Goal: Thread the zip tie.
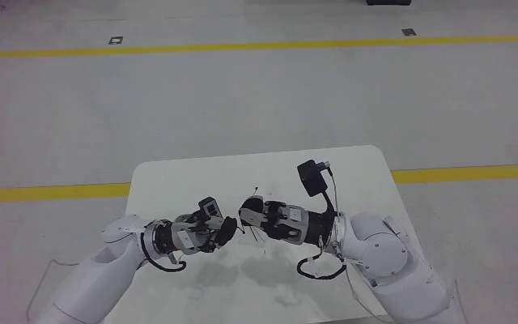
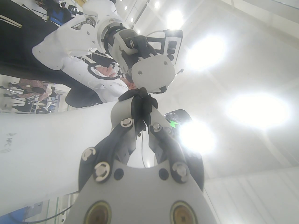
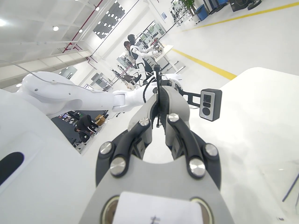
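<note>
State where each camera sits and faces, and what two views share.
Top: on the robot, looking down at the table; left pincer and right pincer face each other.
Left wrist: behind the left pincer, facing up at ceiling lights; right pincer opposite.
Right wrist: behind the right pincer, facing across the table; left arm beyond.
Shared: both wrist views show the zip tie clamped in their own pincer.

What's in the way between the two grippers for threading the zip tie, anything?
Nothing visible. The right gripper has its jaws shut on the zip tie. The left gripper, jaws apparently shut on it too, meets it tip to tip above the table. No other object sits between them.
</note>
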Robot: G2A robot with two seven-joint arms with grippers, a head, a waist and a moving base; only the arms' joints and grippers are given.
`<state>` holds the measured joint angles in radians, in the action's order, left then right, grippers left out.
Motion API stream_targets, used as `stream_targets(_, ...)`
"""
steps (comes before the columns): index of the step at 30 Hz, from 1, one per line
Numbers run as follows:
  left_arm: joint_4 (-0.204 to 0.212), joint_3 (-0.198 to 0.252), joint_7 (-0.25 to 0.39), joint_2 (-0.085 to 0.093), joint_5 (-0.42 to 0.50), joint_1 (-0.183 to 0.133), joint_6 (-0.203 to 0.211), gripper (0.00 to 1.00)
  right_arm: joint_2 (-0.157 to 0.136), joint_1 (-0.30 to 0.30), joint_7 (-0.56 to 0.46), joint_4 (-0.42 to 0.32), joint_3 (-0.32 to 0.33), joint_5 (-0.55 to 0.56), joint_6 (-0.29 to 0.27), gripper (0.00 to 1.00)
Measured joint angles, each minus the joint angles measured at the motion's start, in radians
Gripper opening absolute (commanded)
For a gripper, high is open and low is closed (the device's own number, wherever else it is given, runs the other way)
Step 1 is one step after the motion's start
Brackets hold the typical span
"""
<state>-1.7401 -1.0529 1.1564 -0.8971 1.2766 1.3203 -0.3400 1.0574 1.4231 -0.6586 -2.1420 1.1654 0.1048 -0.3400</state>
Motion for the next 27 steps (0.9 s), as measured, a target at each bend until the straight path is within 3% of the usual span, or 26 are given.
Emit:
stream_targets(10,0.000,0.000,0.000,0.000,0.000,0.000,0.000,0.00,-0.010,-0.002,0.014,0.000,-0.024,0.016,0.000,0.00)
stream_targets(27,0.000,0.000,0.000,0.000,0.000,0.000,0.000,0.00,-0.027,0.008,0.055,-0.012,0.002,-0.072,0.000,0.00)
